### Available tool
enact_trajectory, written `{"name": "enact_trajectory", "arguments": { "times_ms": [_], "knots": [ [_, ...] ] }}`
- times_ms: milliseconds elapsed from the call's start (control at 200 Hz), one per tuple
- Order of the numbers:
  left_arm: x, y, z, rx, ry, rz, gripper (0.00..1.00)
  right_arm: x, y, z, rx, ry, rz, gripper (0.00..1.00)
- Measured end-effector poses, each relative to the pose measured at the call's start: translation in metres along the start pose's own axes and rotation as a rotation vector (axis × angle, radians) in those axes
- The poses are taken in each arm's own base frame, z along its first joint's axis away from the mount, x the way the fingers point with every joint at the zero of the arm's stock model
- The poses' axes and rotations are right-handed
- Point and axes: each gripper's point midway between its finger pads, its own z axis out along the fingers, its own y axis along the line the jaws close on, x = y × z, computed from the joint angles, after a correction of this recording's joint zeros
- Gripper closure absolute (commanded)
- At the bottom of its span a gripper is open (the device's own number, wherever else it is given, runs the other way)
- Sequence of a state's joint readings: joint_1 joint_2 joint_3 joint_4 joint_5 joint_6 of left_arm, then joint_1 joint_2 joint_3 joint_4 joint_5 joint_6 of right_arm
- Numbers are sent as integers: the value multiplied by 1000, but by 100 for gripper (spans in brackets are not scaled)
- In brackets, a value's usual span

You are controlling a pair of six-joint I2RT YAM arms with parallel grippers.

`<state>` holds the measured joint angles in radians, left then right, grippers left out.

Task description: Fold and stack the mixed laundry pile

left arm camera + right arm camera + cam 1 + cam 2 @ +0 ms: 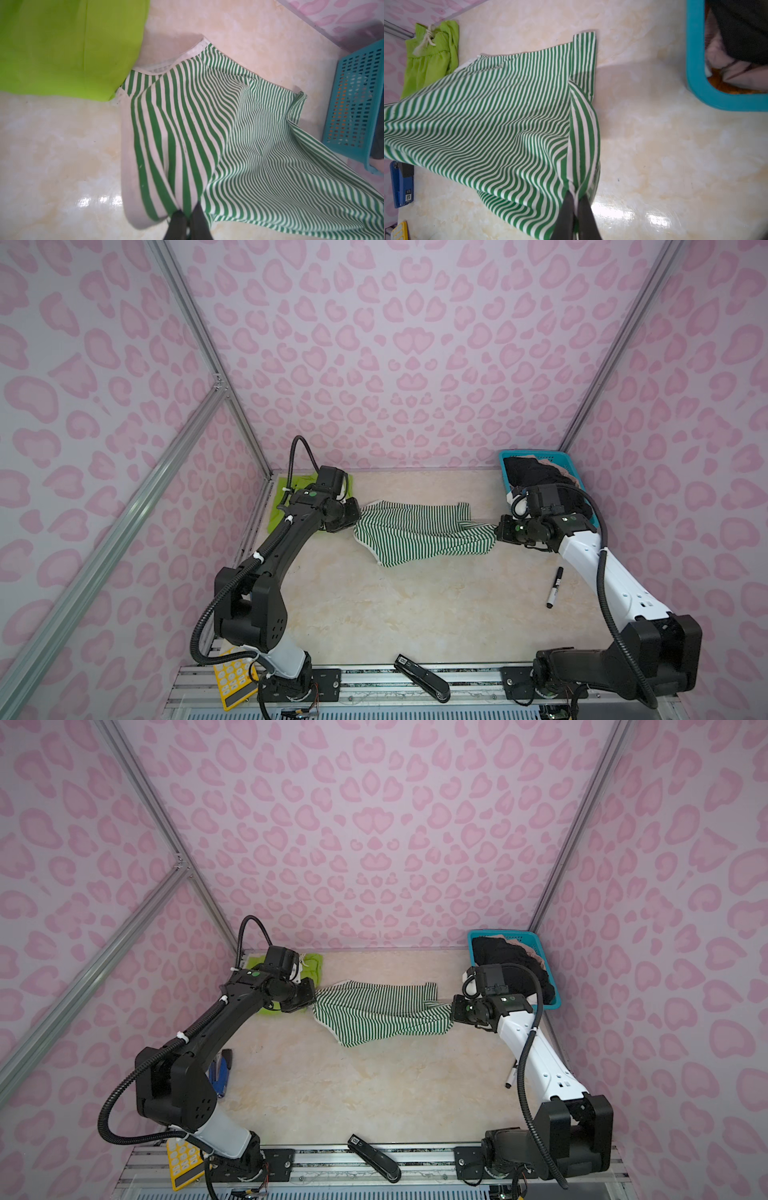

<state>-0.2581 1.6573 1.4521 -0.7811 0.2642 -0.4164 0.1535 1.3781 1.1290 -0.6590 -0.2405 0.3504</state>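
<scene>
The green-and-white striped top (419,531) lies mid-frame on the desk (415,614) in both top views, stretched between your two hands. Your left hand (187,214) is clamped tight on its left edge, and your right hand (576,199) on its right edge. Lift both evenly, keep the cloth taut, and lay it flat, clear of the lime-green shorts (277,512) at left, before you fold.

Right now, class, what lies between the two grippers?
The green-and-white striped top, pinched by the left gripper at one end and the right gripper at the other; both top views show it.
</scene>
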Motion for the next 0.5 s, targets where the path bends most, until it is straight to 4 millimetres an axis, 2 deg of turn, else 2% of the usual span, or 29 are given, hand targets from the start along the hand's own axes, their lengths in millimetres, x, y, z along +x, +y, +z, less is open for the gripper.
{"name": "enact_trajectory", "arguments": {
  "times_ms": [45, 120, 165, 195, 265, 370, 500],
  "knots": [
    [-2, 4, 7, -16, 35, 2, 90, 2, -11, 12, 22, 32, 24, 92],
    [-1, 16, 34, -54, 115, 5, 75, 8, -24, 34, 42, 101, 57, 83],
    [6, 28, 51, -92, 161, -4, 66, 15, -31, 48, 54, 143, 71, 76],
    [12, 37, 61, -121, 187, -12, 56, 21, -35, 55, 59, 166, 77, 73],
    [28, 50, 74, -146, 226, -22, 46, 39, -40, 66, 67, 216, 87, 64],
    [49, 62, 75, -157, 225, -47, 43, 58, -43, 66, 75, 244, 89, 58],
    [53, 54, 48, -120, 135, -54, 43, 65, -43, 56, 82, 226, 80, 54]
  ]
}}
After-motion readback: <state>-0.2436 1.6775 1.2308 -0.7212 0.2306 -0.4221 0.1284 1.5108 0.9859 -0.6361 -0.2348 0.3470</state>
